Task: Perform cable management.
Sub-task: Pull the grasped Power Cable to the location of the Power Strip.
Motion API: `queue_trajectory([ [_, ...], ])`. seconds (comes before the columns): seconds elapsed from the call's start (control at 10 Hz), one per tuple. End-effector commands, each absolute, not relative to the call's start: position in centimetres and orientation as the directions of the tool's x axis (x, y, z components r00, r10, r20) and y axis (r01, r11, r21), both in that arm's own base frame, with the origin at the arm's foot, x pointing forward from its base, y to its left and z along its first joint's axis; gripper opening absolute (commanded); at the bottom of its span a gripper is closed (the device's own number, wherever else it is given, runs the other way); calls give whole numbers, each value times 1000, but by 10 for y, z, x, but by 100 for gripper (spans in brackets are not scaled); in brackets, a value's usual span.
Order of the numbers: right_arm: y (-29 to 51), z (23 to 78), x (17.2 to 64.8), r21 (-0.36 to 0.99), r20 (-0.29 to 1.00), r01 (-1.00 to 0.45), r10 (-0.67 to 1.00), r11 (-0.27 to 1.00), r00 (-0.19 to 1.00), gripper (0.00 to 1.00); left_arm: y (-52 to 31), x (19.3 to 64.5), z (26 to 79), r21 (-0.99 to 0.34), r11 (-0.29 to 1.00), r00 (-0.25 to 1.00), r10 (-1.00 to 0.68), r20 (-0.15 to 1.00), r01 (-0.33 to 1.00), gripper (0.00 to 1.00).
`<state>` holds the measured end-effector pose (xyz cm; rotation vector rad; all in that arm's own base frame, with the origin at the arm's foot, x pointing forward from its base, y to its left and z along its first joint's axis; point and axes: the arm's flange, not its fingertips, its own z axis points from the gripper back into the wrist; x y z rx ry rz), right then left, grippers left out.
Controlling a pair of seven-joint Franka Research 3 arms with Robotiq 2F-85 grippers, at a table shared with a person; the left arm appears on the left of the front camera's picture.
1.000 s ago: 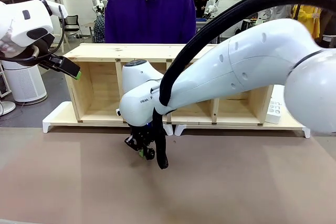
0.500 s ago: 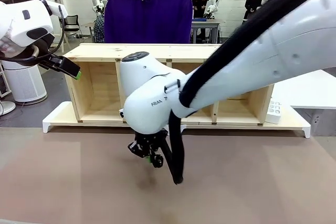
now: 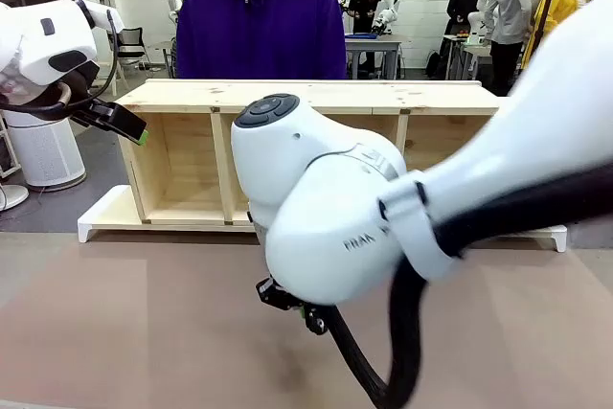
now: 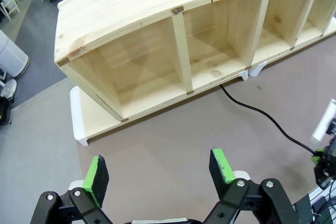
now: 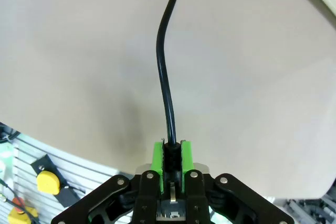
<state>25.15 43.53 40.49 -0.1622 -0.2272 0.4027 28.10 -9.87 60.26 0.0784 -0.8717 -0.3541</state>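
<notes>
1. Cable: thin and black, it is clamped between the green pads of the right fingers. From that grip it runs away over the brown bench with one gentle bend and leaves the right wrist view at the top edge.
2. Both pads of the right fingers are pressed together on the cord, one on either side, so it sits in the narrow slot between them.
3. In the left wrist view the cable comes out from under the wooden shelf unit, close to the gap between two white base boards. It lies on the bench and curves toward the picture's right edge, where it meets a green tip of the right fingers.
4. The left fingers stand wide apart with nothing between them. They are held above the bench and look down at the shelf unit's open compartments.
5. In the front view the left fingers are raised at the picture's left, beside the left end of the shelf unit.
6. The right arm looms large in the front view's foreground, and its thick black hose loops below it. Under the arm, the right fingers sit low over the bench and are mostly hidden.
7. A person in a purple hooded top stands behind the shelf unit at the far side.
</notes>
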Motion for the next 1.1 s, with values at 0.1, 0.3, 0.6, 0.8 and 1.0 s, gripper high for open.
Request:
queue_trajectory([
  [0.1,423,410,202,-271,270,-214,287,938,919,16,-100,282,603,215,938,579,-339,742,274,100],
  [0.3,416,413,167,-294,295,-118,208,948,933,16,-100,282,603,215,938,579,-339,742,274,100],
  [0.6,401,409,140,-266,346,-71,165,961,924,16,-100,282,603,215,938,579,-339,742,274,100],
  [0.8,412,414,153,-295,321,-106,203,950,925,16,-100,282,603,215,938,579,-339,742,274,100],
  [1.0,412,414,153,-295,321,-106,203,950,925,16,-100,282,603,215,938,579,-339,742,274,100],
])
